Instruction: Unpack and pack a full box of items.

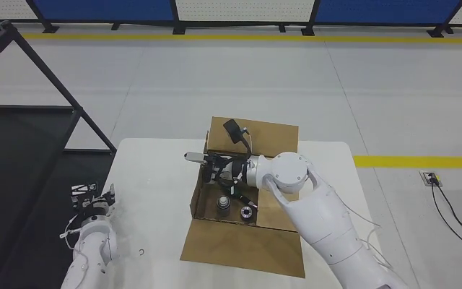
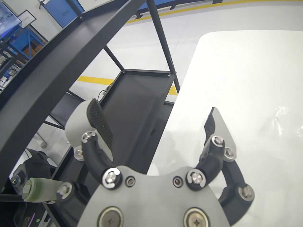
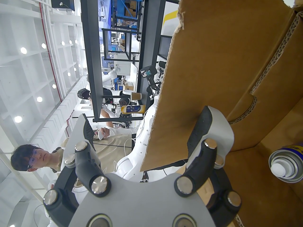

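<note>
White floor point(image 1: 289, 79) with yellow lines ran round the white desk point(image 1: 151, 217); a black rack point(image 1: 43, 137) stood just off the desk's left edge. Cardboard box point(image 1: 278, 137) sat mid-desk with its flaps laid open, so the contents could be reached from above. Right arm lay over the box, with the right pincer point(image 3: 146, 119) spread wide and astride the box's upright side flap point(image 3: 213, 60) — one finger either side, nothing gripped. Judged: placed either to pinch that flap or to get past it to the contents; cannot tell which. Left pincer point(image 2: 153, 109) was also wide and held nothing. It hung over the desk's left edge beside the rack, well apart from the box — probably to leave the other arm room. Spray can point(image 3: 284, 166) stood upright on the box floor. Unpacking looked unfinished.
</note>
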Available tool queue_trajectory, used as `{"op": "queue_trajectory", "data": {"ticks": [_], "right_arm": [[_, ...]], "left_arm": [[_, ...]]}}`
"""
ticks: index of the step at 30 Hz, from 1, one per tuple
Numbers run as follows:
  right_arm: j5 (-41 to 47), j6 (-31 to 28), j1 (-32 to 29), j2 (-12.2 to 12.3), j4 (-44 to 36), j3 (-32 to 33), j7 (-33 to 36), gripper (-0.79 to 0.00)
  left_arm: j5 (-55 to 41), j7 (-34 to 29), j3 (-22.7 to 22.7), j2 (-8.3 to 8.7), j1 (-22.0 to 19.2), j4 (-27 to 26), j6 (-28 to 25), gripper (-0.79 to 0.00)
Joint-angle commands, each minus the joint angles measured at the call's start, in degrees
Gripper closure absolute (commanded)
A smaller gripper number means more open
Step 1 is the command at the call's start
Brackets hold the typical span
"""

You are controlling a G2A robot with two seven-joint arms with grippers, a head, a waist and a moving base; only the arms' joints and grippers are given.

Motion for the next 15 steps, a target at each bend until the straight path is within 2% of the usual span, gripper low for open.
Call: {"op": "queue_trajectory", "data": {"ticks": [1,5,8,11,15], "right_arm": [[0.01,-0.03,0.03,-0.01,0.13,-0.02,-0.01,-0.785],[0.16,-0.10,0.17,-0.03,0.42,-0.03,0.17,-0.785],[0.11,-0.20,0.25,-0.04,0.56,-0.09,0.26,-0.785],[0.17,-0.20,0.28,-0.15,0.57,-0.52,0.45,-0.785],[0.07,1.41,1.05,-0.74,0.72,-2.30,-0.24,-0.785]], "left_arm": [[-0.30,0.12,-0.16,-0.01,-0.13,0.55,0.25,-0.785],[-1.29,0.94,-0.68,-0.07,-0.15,0.66,1.11,-0.785],[-2.75,2.18,-0.88,-0.22,0.73,-1.47,1.21,-0.785],[-4.93,3.50,-1.36,-0.33,2.57,-5.51,0.00,-0.785],[-7.60,7.26,-2.49,-0.27,7.34,-13.60,-4.20,-0.785]]}}
